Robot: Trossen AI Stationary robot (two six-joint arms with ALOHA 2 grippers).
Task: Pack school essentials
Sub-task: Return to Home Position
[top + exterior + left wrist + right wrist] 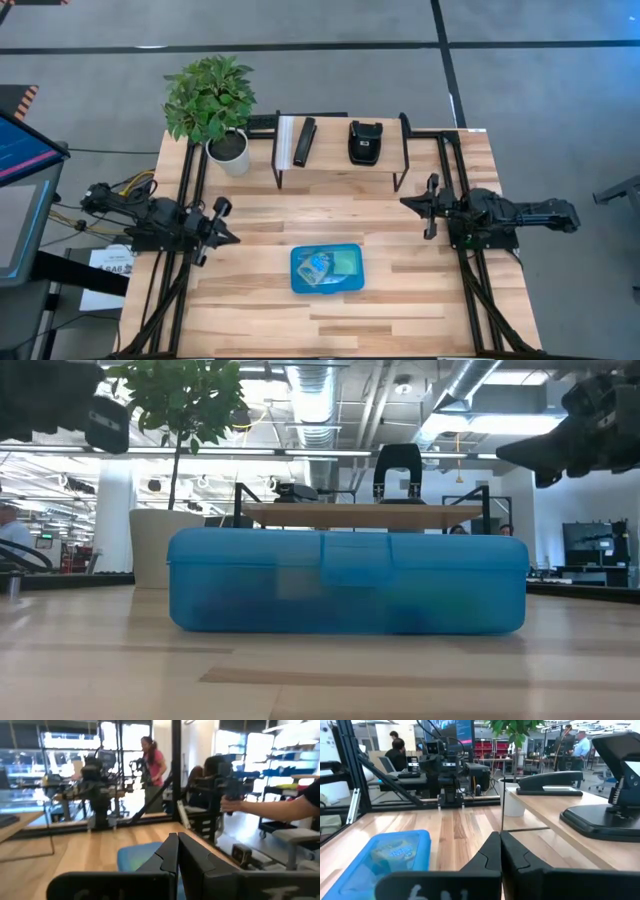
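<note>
Lying apart between jaws: supply box [327, 269]

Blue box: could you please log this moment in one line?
blue box: shut, central | left end effector: shut, left side | right end effector: shut, right side

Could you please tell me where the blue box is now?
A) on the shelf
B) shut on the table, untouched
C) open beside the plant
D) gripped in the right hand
B: the blue box lies shut on the table, the left hand and right hand both clear of it.
</note>
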